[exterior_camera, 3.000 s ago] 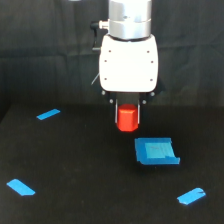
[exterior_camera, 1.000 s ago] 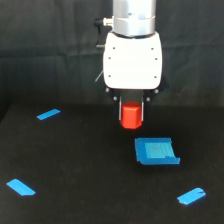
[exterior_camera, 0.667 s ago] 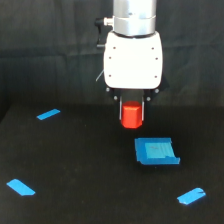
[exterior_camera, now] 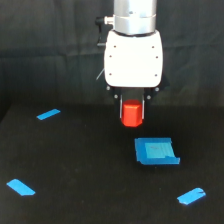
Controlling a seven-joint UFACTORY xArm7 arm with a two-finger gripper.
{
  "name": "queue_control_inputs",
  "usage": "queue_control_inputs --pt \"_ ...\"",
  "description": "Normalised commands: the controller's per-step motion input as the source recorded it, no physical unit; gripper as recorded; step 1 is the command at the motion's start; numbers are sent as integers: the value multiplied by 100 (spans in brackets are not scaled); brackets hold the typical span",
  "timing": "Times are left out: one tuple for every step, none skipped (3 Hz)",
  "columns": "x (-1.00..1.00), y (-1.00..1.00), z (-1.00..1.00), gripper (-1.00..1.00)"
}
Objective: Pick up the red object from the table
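Observation:
The red object, a small orange-red block, hangs in the air above the black table, clear of the surface. My gripper is shut on it, with dark fingers on either side of the block below the white arm head. The block is above and slightly to the exterior view's left of the blue taped square.
A blue taped square lies on the table just below and to the exterior view's right of the held block. Blue tape strips lie at the left back, left front and right front. A dark curtain hangs behind.
The arm has risen slightly and shifted a little to the exterior view's right with the red block still held. The taped square and tape strips stay put.

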Motion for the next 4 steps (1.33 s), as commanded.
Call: queue_control_inputs --pt "3 -13 6 -100" --pt "-3 -1 4 -100" --pt "-2 -4 2 -100" --pt "-8 3 1 -100"
